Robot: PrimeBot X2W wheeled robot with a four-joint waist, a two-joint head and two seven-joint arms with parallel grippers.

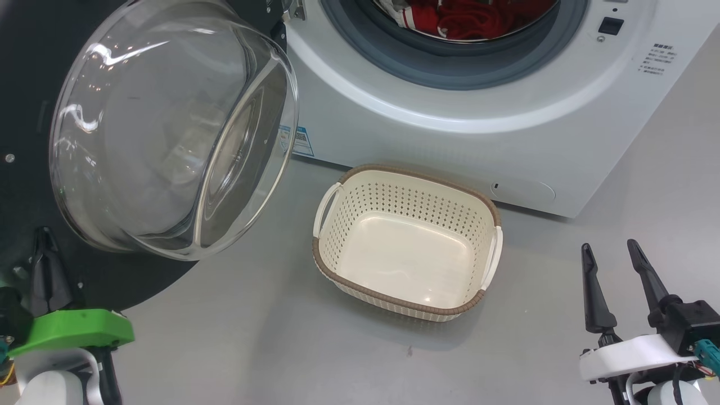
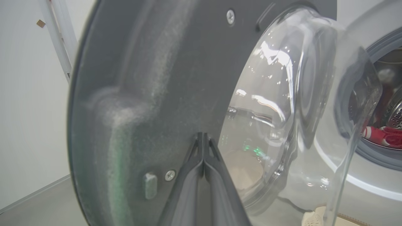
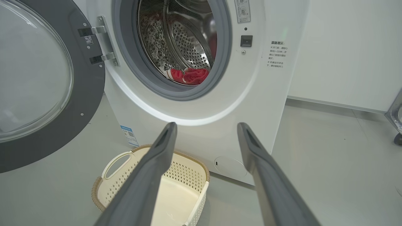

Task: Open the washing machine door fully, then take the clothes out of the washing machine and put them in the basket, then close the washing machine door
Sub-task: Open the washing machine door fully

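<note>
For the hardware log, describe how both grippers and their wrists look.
Left gripper: two long, dark grey tapering fingers on a bright green mount, pale forearm below. Right gripper: the same dark fingers on a white mount with a black block, a teal plug and thin coloured wires beside it.

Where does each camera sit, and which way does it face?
Head view: on the robot's head, looking down at the cream perforated plastic basket, the white front-loading washing machine and its round black-rimmed glass door; left hand lower left, right hand lower right.
Left wrist view: on the left wrist, looking along the shut fingers at the door's grey inner face.
Right wrist view: on the right wrist, looking between open fingers at bright red clothes in the drum.
Shared: head and right wrist views show basket, door, clothes.
</note>
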